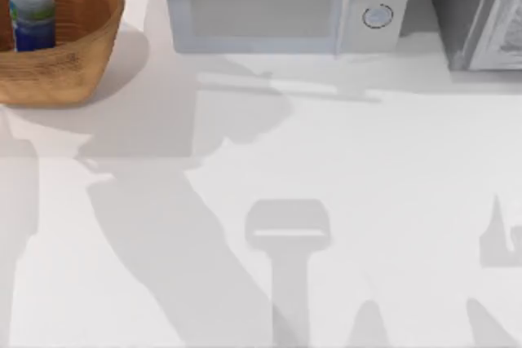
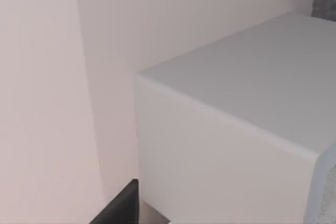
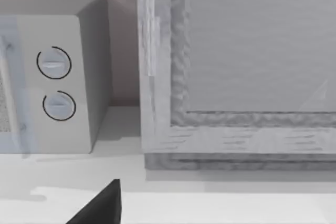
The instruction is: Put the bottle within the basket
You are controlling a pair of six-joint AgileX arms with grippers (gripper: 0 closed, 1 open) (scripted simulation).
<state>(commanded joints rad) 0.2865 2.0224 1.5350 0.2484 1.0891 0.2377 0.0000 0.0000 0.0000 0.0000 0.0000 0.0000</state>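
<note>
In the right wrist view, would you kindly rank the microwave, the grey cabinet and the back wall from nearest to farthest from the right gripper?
From the right gripper:
1. Grey cabinet: its base juts forward most.
2. Microwave: beside the cabinet, set slightly farther back.
3. Back wall: behind both.

Bright, even light, all three views well exposed. Top view: white worktop (image 1: pixel 391 169) near washed out, no hard glare. Soft grey shadows with blurred edges cross it: broad arm-shaped bands from lower middle up toward the left, a blocky shadow at centre bottom, smaller slivers at the lower right. Basket (image 1: pixel 69 38) casts a soft shadow to its right on the worktop; microwave (image 1: pixel 277 2) drops a faint one forward. Light seems to come from above and the near side. Left wrist view pale, low contrast, soft gradients on the wall. Right wrist view: mild shadow under the microwave.
</note>
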